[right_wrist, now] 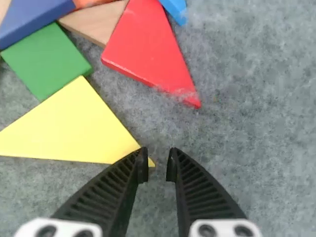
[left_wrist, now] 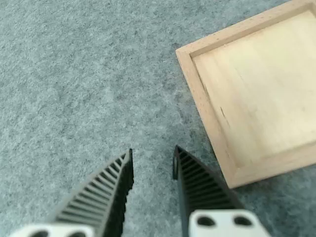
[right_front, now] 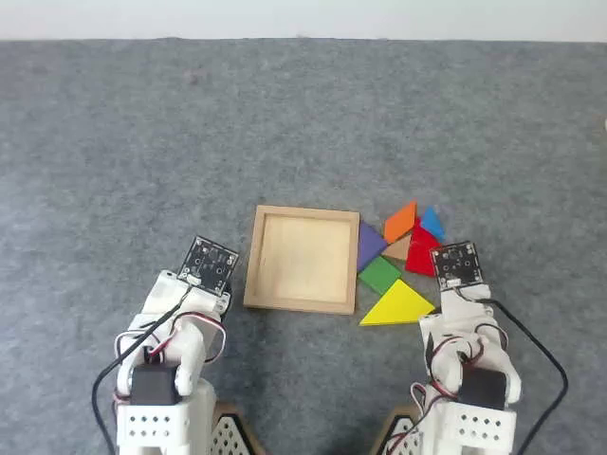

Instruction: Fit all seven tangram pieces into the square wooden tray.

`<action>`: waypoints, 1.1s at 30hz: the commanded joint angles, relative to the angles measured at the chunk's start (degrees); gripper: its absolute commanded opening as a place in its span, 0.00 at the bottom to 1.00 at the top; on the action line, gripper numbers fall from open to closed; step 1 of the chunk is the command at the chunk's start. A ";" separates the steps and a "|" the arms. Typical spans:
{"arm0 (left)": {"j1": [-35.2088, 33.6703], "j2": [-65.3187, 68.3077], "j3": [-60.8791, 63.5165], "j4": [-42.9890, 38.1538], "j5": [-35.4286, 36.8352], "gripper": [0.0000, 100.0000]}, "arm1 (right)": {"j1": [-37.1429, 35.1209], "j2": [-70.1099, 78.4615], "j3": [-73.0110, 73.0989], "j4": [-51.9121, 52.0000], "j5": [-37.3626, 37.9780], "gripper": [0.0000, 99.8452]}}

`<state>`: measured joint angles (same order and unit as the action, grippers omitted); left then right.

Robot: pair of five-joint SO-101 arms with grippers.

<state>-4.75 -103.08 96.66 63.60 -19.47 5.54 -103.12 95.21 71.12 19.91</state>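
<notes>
Seven coloured wooden tangram pieces [right_front: 379, 274] lie clustered on grey felt [right_front: 285, 123] just beside the square wooden tray [right_front: 302, 305]. The right gripper [right_wrist: 156, 160], fingers narrowly parted, holds nothing at the yellow triangle's [right_wrist: 64, 123] corner; the left gripper [left_wrist: 153, 158], fingers spread, sits beside the tray's opposite side.

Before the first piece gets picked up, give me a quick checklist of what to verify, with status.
1. Tray empty: ok.
2. Right gripper open, holding nothing: ok.
3. Yellow triangle flat on the grey mat, corner near the right gripper's tips: ok.
4. Left gripper open, beside the tray, not over it: ok.
5. Red triangle free of the tan triangle: cannot tell.
</notes>
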 commanded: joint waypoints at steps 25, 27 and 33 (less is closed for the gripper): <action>0.00 -0.79 -0.22 2.20 -0.53 0.14 | -7.60 77.58 -60.22 -2.77 15.65 0.14; -0.09 -0.79 -0.22 2.20 -0.53 0.14 | -7.52 87.87 -65.41 -4.18 17.93 0.22; -5.45 -0.79 -0.22 2.29 -0.53 0.14 | -8.22 107.30 -74.11 -4.88 20.84 0.39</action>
<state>-7.03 -103.08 96.66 65.36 -19.47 -1.49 -1.67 26.11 67.25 39.78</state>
